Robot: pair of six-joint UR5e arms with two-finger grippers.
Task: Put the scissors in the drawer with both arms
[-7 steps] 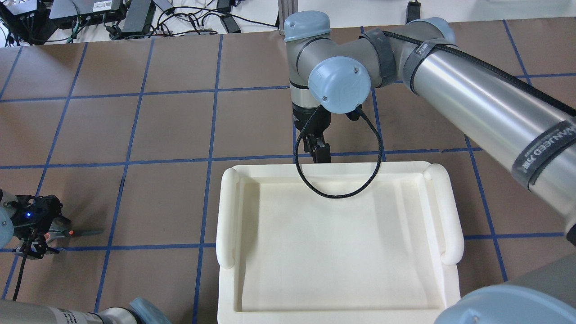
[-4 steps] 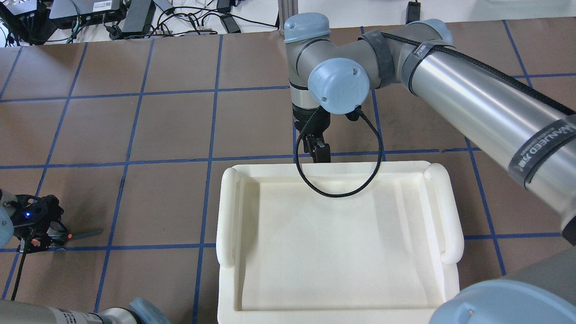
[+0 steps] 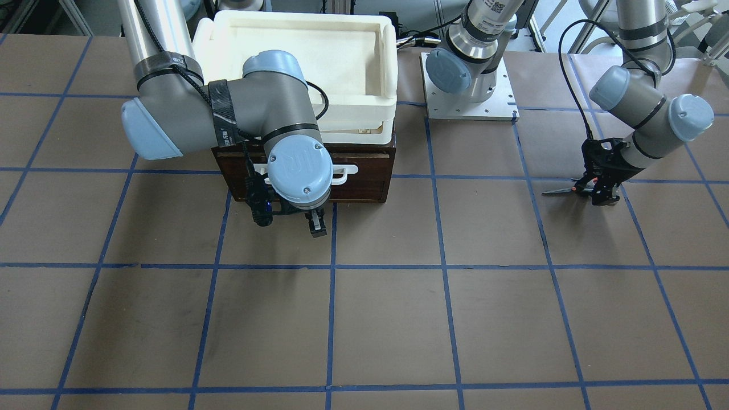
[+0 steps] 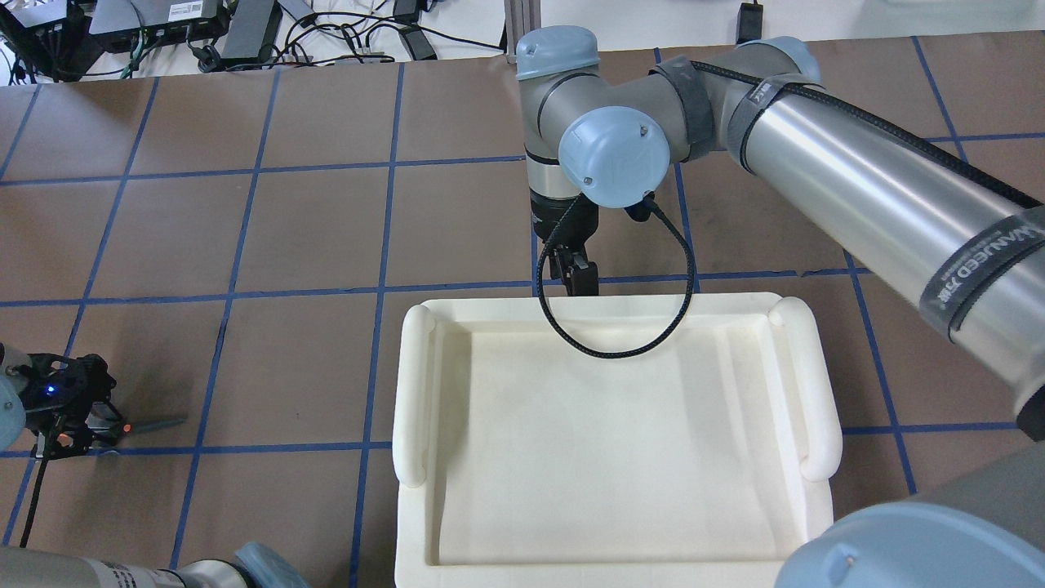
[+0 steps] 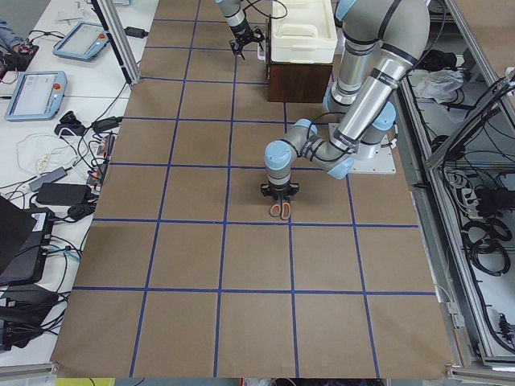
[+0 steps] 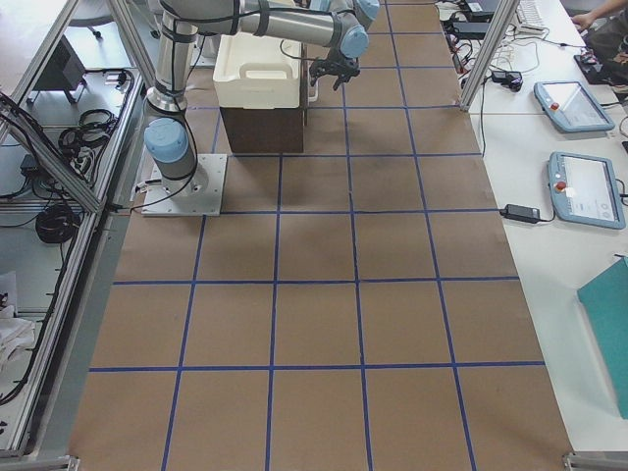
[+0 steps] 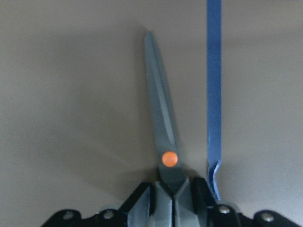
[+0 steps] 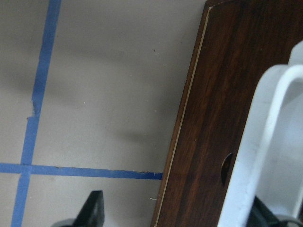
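Left gripper [image 3: 595, 191] grasping scissors [image 3: 561, 192]; right gripper [image 4: 574, 276] at the drawer [image 3: 370, 185].
Front-facing view: scissors at 3 o'clock, clenched near the orange pivot [image 7: 169, 159], blades pointing to 9 o'clock. Drawer at 11 o'clock, right jaws spread either side of its white handle [image 3: 348, 169].

**Colour rundown: mostly brown and blue**

The desk [image 3: 387, 330] is plain brown with a blue tape grid [image 3: 398, 266]. The scissors [image 7: 161, 123] have grey blades and an orange pivot dot [image 7: 169, 159]. The drawer [image 8: 213, 118] is dark reddish-brown woodgrain with a white handle [image 8: 265, 142]. The tray [image 4: 412, 392] is cream-white, and the arms [image 4: 857, 188] are silver-grey with light blue caps [image 4: 615, 155].
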